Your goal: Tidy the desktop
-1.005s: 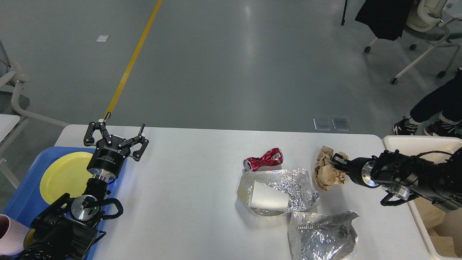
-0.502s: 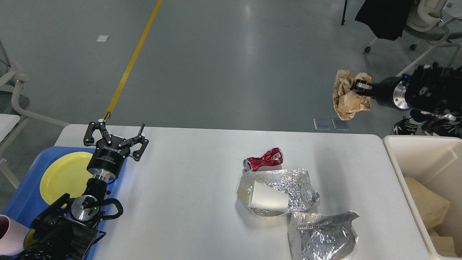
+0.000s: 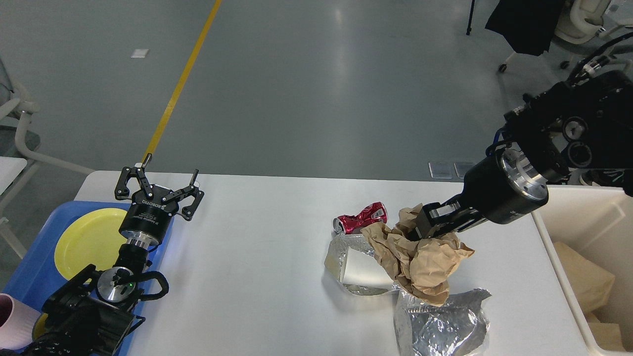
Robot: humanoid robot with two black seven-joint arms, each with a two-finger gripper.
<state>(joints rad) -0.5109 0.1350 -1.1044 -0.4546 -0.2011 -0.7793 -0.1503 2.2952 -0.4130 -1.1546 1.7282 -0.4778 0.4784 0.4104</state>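
The white desktop [image 3: 257, 257] fills the lower view. My right gripper [image 3: 429, 223] is shut on a crumpled brown paper wad [image 3: 418, 259], which hangs close to the camera and covers part of the foil. Behind it a crushed red can [image 3: 357, 218] lies on the desktop. Next to the can, a white paper cup [image 3: 360, 272] lies on a sheet of crumpled foil [image 3: 340, 247]. A second foil sheet [image 3: 440, 324] lies at the front. My left gripper [image 3: 157, 187] is open and empty above the desktop's far left corner.
A blue tray [image 3: 29, 277] holds a yellow plate [image 3: 89, 240] at the left edge, with a pink cup [image 3: 12, 321] at its front. A cream-white bin [image 3: 578, 232] with brown cardboard stands off the right end. Chairs and a person's legs are at the far right.
My right gripper lifted the brown paper wad off the desktop, raised it high at the right, and now holds it further left and nearer to me, over the foil. The left arm has not moved.
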